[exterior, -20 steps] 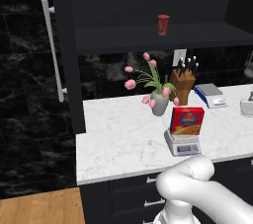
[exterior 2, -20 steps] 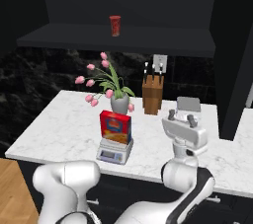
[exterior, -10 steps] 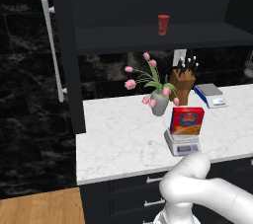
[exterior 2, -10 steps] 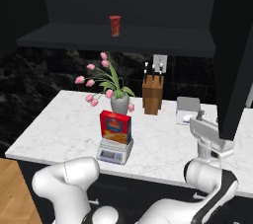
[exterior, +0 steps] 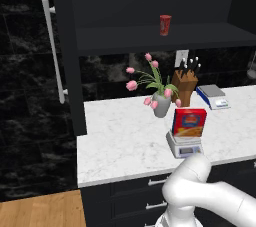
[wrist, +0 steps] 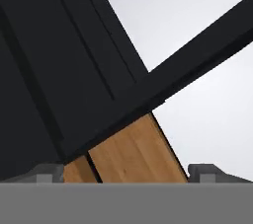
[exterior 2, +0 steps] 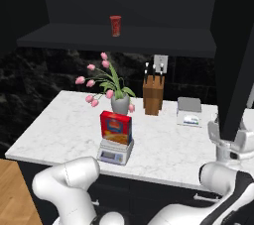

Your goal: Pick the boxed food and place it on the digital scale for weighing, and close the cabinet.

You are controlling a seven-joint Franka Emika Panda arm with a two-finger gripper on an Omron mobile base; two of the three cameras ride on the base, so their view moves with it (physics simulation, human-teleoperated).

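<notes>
The boxed food [exterior: 189, 122] [exterior 2: 116, 128], red with a yellow picture, stands upright on the small silver digital scale [exterior: 184, 146] [exterior 2: 115, 151] near the counter's front edge. The black cabinet [exterior: 66, 56] is open, its left door swung out with a long silver handle [exterior: 52, 46]. Its right door [exterior 2: 233, 45] also hangs open, over the counter's right end. My gripper [exterior 2: 229, 138] [wrist: 126, 171] is open and empty, just below that right door's lower edge and far right of the box. In the hand view, dark cabinet panels run close ahead.
A small red cup [exterior: 165, 24] stands on the open shelf. On the white marble counter [exterior: 115, 146] are a vase of pink tulips [exterior: 161, 104], a wooden knife block [exterior: 185, 84] and a flat blue-and-grey device [exterior: 212, 96]. Black drawers sit below, and wood floor [exterior: 40, 211] lies at the left.
My open gripper has swung right across the counter, away from the box, ending under the right cabinet door. The box and scale have not moved.
</notes>
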